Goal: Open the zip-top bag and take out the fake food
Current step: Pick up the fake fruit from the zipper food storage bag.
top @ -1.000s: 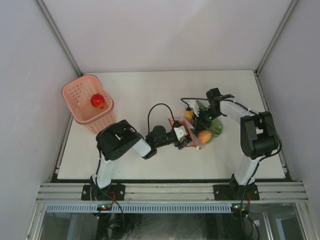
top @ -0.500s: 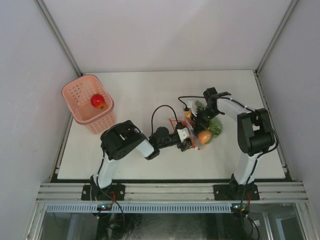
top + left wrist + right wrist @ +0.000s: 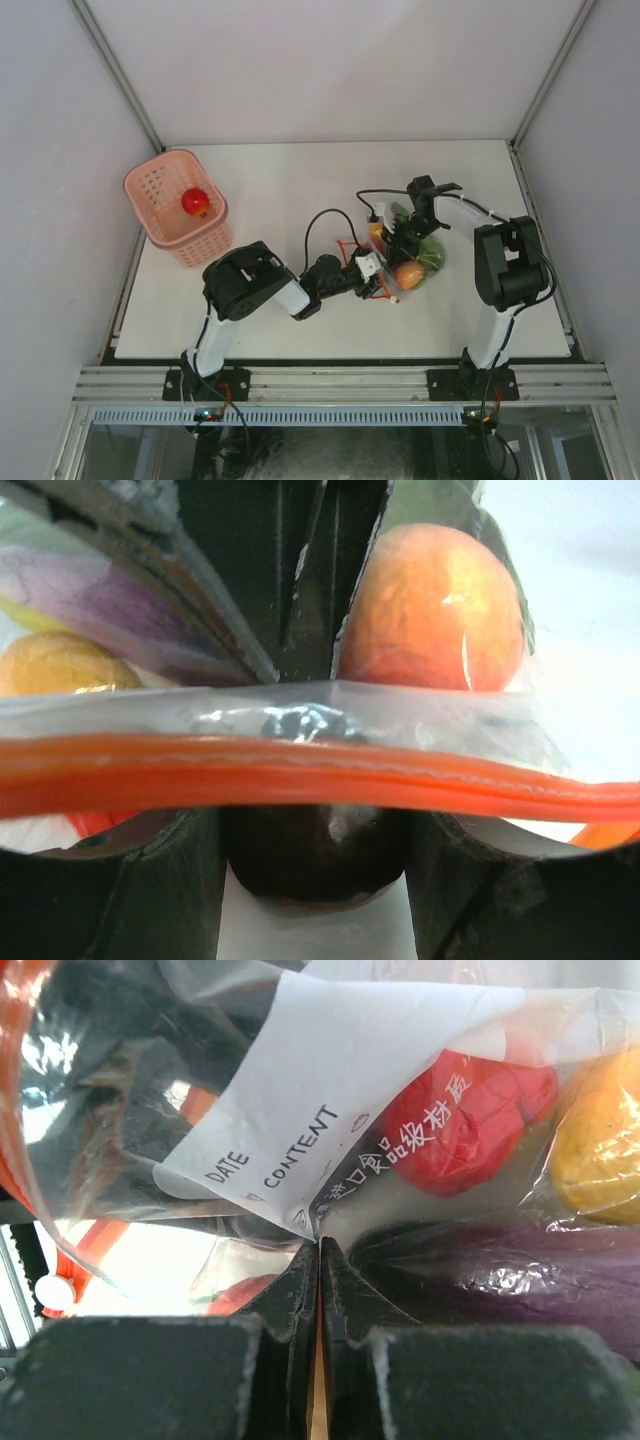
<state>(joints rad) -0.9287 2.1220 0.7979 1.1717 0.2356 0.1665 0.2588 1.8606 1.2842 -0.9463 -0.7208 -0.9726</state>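
Clear zip-top bag [image 3: 398, 262] lies on the tabletop [image 3: 280, 180], right of centre, between the two arms. Inside it is the fake food [image 3: 408, 272]: orange round fruit [image 3: 435, 610], red piece [image 3: 480, 1120], yellow piece [image 3: 600, 1140], purple eggplant [image 3: 520, 1260], green piece [image 3: 433, 256] at the bag's right edge. Orange zipper strip [image 3: 320, 780] runs straight across the left wrist view.

Right gripper [image 3: 320, 1260]: jaws closed tight on a fold of the clear film, just below the white label [image 3: 290, 1090]. Left gripper [image 3: 310, 830]: jaws stand apart with the strip lying across the gap, a dark round piece of fake food held between them.

Step, as I read it: taking the dark piece out of the opened bag. The right anchors the film while the left grips the dark piece. The next move calls for the left jaws to draw the dark piece out of the bag.

Further out: pink basket [image 3: 160, 190] at the tabletop's far left, a red toy [image 3: 196, 202] in it, well apart from the bag.
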